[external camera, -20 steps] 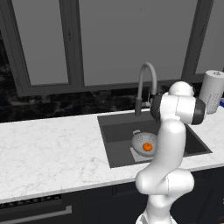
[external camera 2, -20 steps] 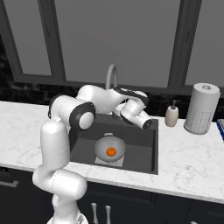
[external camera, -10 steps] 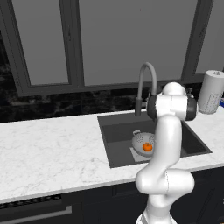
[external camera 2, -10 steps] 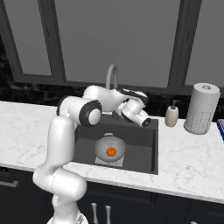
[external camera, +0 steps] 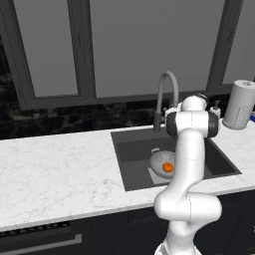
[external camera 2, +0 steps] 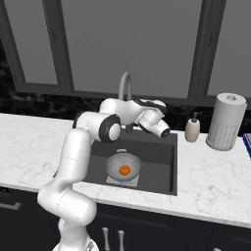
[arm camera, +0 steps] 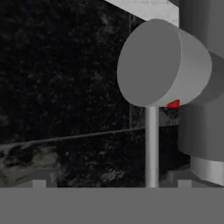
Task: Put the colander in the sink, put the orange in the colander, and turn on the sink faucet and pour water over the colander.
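Reaching toward the arched metal sink faucet (external camera 2: 125, 88) with the hand (external camera 2: 164, 132) released.
Bright round orange (external camera 2: 124, 170) is sitting in the perforated grey colander (external camera 2: 122, 164) inside the dark sink (external camera 2: 159, 166).

Perforated metal colander (external camera 2: 123, 165), matt dark sink (external camera 2: 162, 162), veined marble counter (external camera 2: 215, 181).

Even flat rendered light, soft shadows, no glare; hand view coarse.

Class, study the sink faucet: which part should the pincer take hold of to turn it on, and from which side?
Probably the grey round-ended handle projecting sideways from the sink faucet. Come from the sink side, jaws straddling its cylindrical body: the open pincer already faces it.
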